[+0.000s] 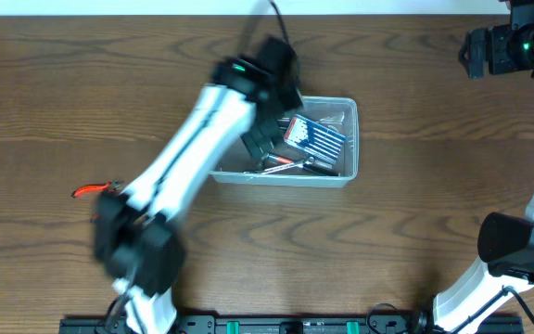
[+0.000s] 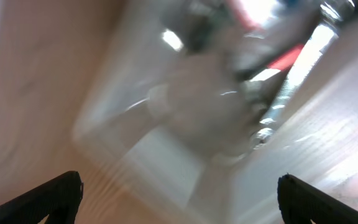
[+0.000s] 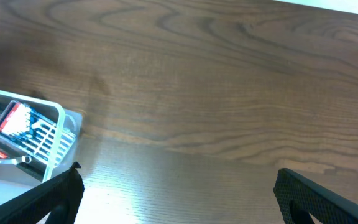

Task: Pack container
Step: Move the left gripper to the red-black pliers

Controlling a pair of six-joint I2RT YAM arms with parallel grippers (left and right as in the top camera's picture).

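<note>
Clear plastic rectangular container (image 1: 286, 178) with rounded corners and a rim, resting on the dark wood bench (image 1: 415, 186). Holds a blue-and-white striped card pack (image 1: 315, 137) and red-handled tools (image 1: 281, 164) along its near wall. Above its left end, the left claw (image 2: 179, 199) on a white arm (image 1: 193, 139), blurred, released with black fingers (image 2: 48, 199) spread wide. Well right of the container, the right claw (image 3: 179, 199), likewise released, over the bench. Far left of the container, a small red object (image 1: 86, 191), partly hidden by the white arm.
</note>
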